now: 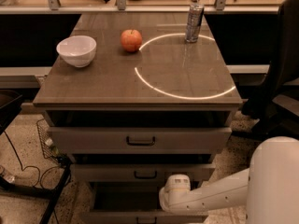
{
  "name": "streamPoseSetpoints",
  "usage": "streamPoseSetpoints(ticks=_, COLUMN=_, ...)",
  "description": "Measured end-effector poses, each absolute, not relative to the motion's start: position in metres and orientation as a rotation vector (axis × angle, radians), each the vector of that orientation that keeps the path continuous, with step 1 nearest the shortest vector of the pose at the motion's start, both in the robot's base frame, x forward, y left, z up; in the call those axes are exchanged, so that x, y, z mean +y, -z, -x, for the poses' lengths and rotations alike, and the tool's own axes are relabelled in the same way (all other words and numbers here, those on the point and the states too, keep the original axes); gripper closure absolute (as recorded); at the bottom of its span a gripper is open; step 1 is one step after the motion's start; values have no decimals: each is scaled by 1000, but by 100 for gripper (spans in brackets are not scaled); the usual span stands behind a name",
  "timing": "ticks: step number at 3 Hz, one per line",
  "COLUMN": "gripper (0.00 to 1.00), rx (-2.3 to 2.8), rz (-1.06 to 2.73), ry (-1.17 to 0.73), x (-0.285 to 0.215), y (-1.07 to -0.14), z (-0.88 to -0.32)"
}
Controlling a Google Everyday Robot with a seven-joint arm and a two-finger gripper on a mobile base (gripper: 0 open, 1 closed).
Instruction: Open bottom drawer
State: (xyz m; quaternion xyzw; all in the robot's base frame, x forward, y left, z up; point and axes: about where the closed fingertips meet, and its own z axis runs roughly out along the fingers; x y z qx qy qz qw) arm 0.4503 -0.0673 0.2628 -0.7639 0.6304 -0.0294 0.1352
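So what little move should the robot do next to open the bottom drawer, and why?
Probably ease the arm left and down toward the handle of the bottom drawer. The arm's white end sits just right of and above that handle. The gripper is not in view, hidden beyond that white end, so no grasp shows yet.

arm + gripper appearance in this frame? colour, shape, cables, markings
The arm is a smooth, off-white tubular link with a slightly glossy shell. No cables, markings or sleeve are visible. It comes out of a large rounded white housing at lower right. The gripper is at the arm's tip, just above the bottom drawer, and is hidden behind the arm's rounded white wrist.
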Motion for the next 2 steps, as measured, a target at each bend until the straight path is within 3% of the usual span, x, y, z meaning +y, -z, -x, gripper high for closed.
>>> streamPoseSetpoints(ticks=2, gripper=100, rx=1774, rz=2214, ry=114, x=-82, y=-224, z=-459)
